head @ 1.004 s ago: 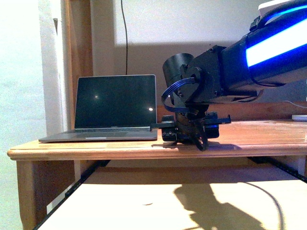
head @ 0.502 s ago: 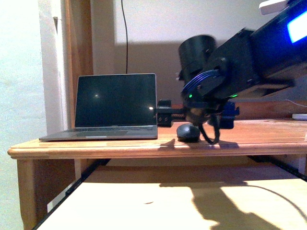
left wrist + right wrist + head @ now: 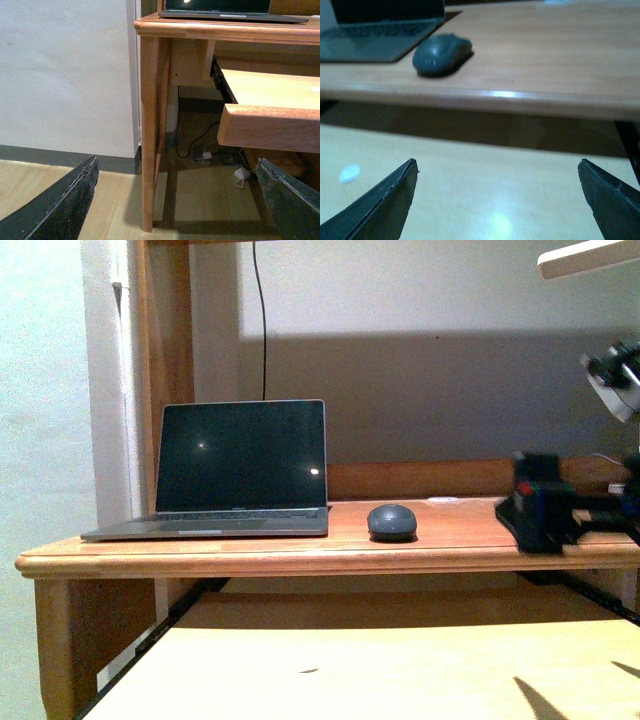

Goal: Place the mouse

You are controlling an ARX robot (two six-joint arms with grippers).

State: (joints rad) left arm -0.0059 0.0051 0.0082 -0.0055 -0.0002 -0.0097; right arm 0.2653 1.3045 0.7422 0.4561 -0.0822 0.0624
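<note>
Nearest to the robot, the right gripper (image 3: 496,165) is spread wide and has nothing between its fingers. It hangs over the pull-out shelf (image 3: 350,660), lower than the laptop (image 3: 240,465) and well apart from it on the robot's right. The left gripper (image 3: 177,161) is also wide open and empty, far below the laptop and facing the desk leg (image 3: 149,140) under the laptop's corner. Further away, on the desk (image 3: 300,552), the mouse (image 3: 392,522) lies flat just beside the laptop on the robot's right. It does not touch the laptop and no gripper touches it, so I judge the placing as done. The mouse should be light and stiff. Its smooth dome may slip, so the best hold is low on its two long sides, not on the top. Behind the laptop, a thin cable (image 3: 262,320) runs down the wall.
</note>
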